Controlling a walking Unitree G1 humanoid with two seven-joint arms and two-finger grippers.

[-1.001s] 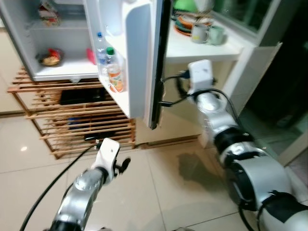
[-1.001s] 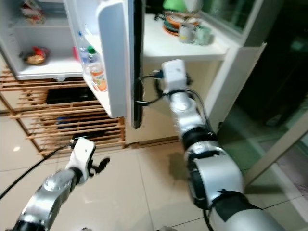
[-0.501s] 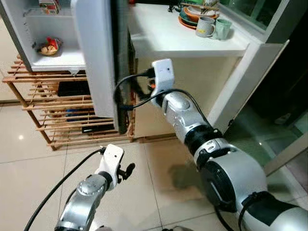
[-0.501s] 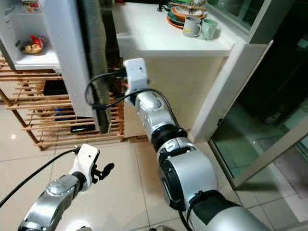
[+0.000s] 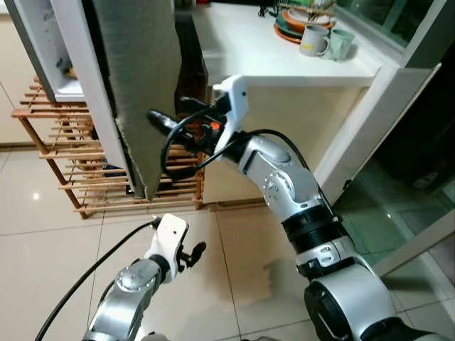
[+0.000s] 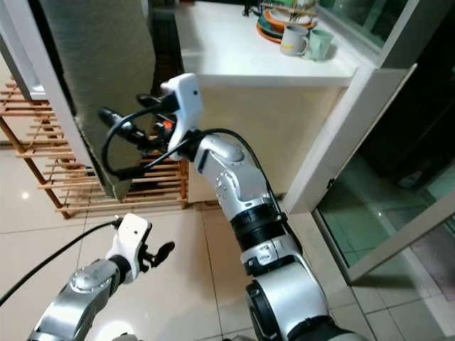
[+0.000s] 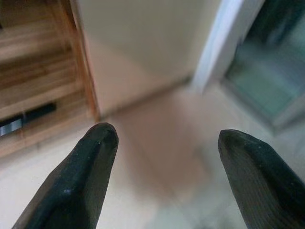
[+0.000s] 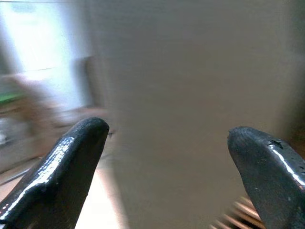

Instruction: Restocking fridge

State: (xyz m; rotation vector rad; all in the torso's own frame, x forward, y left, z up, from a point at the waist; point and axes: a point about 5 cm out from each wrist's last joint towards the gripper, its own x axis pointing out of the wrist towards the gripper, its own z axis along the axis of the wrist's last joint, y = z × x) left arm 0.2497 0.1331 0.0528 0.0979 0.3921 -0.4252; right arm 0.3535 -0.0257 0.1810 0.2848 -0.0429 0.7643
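Grey and flat, the fridge door [image 5: 138, 85] stands at the upper left of the head views, its outer face turned toward the right gripper [image 5: 165, 126], whose black fingers are spread apart with nothing between them, just beside that face. Behind the door sits a wooden rack [image 5: 50, 153], and a white counter [image 5: 249, 53] carries mugs [image 5: 327, 42]. Low over the tiled floor [image 5: 234, 277], the left gripper [image 7: 162, 162] hangs with fingers parted and empty.

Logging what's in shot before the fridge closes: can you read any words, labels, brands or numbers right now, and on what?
None can be read.
Fridge door: plain grey outer face, no lettering visible.
Mugs on the white counter: too small to show any print.
Right gripper and left gripper: no markings legible.
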